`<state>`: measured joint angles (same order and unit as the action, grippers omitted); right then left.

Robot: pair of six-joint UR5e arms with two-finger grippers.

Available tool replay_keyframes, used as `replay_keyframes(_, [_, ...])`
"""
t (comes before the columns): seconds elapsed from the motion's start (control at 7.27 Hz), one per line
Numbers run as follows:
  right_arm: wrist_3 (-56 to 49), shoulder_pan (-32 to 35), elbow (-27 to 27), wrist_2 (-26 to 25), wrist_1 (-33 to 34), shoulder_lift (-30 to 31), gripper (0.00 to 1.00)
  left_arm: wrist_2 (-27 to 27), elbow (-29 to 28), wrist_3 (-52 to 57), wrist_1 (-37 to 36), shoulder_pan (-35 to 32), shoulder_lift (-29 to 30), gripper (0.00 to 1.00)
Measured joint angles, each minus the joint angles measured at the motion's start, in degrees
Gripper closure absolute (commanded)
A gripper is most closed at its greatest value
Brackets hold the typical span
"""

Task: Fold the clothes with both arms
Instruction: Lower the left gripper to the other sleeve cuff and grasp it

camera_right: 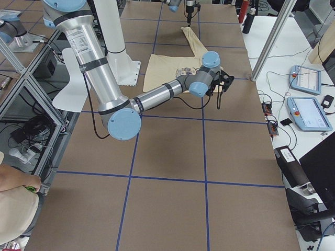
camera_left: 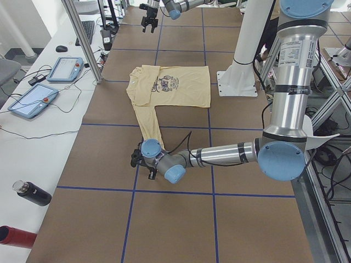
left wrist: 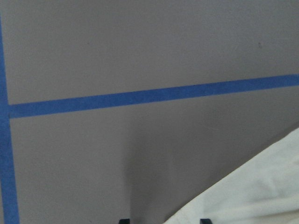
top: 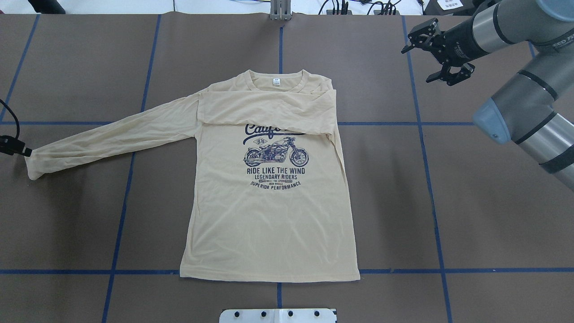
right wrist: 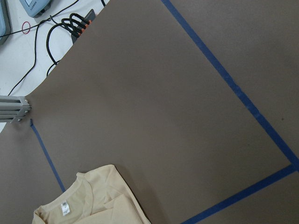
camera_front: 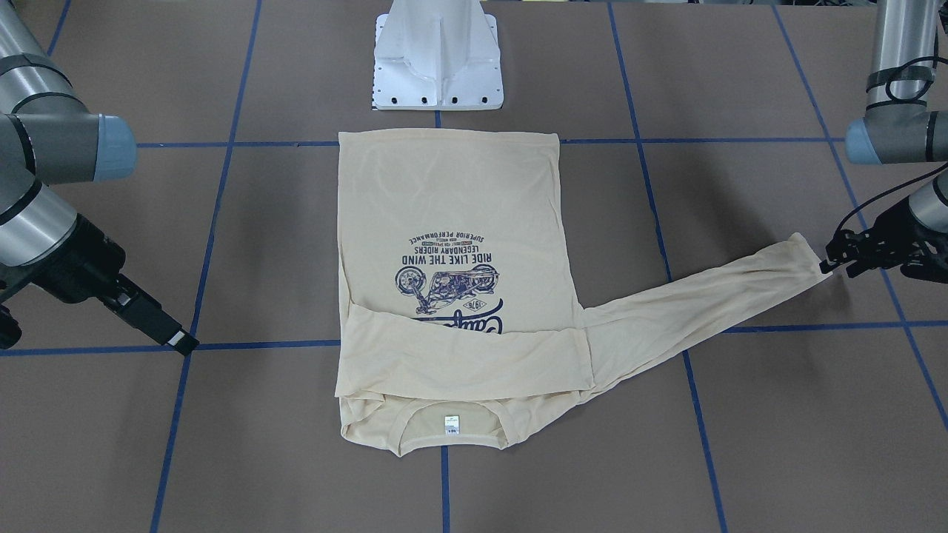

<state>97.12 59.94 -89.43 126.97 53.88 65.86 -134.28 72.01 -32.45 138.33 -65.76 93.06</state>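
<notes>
The cream-yellow long-sleeved T-shirt [top: 269, 211] lies flat on the table with its print up and its collar on the far side. One sleeve [top: 269, 110] is folded across the chest. The other sleeve [top: 112, 137] stretches out to the left of the overhead view. My left gripper [camera_front: 835, 260] sits low at that sleeve's cuff [camera_front: 803, 255]. In the left wrist view its fingertips [left wrist: 204, 220] stand apart, so it is open, and the edge of the cloth [left wrist: 252, 191] lies between them. My right gripper [top: 416, 66] hangs open over bare table to the right of the collar, holding nothing.
The white pedestal base [camera_front: 438, 59] stands just to the near side of the shirt's hem. Blue tape lines [top: 430, 179] grid the brown table. Tablets [camera_left: 66, 68] and bottles [camera_left: 30, 193] lie on the side bench. An aluminium post [camera_left: 82, 38] rises at the table's far edge. Part of a person [camera_right: 15, 209] is beside the robot frame.
</notes>
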Motion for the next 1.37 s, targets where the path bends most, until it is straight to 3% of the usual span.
replay_keyframes(0.27, [0.0,0.0,0.0,-0.1,0.0,0.1,0.01,-0.1,0.0,0.0,0.0,0.3,0.0,0.41])
replay_keyframes(0.41, [0.0,0.0,0.1,-0.1,0.0,0.1,0.01,0.0,0.0,0.0,0.0,0.4,0.0,0.46])
replay_keyframes(0.55, [0.0,-0.1,0.2,-0.1,0.0,0.1,0.01,0.0,0.0,0.0,0.0,0.5,0.0,0.59])
replay_keyframes(1.1, [0.0,-0.1,0.2,0.0,0.0,0.1,0.01,0.0,0.0,-0.1,0.0,0.8,0.0,0.6])
replay_keyframes(1.37, [0.1,-0.1,0.1,0.2,0.0,0.1,0.01,-0.1,0.0,-0.1,0.0,0.8,0.0,0.7])
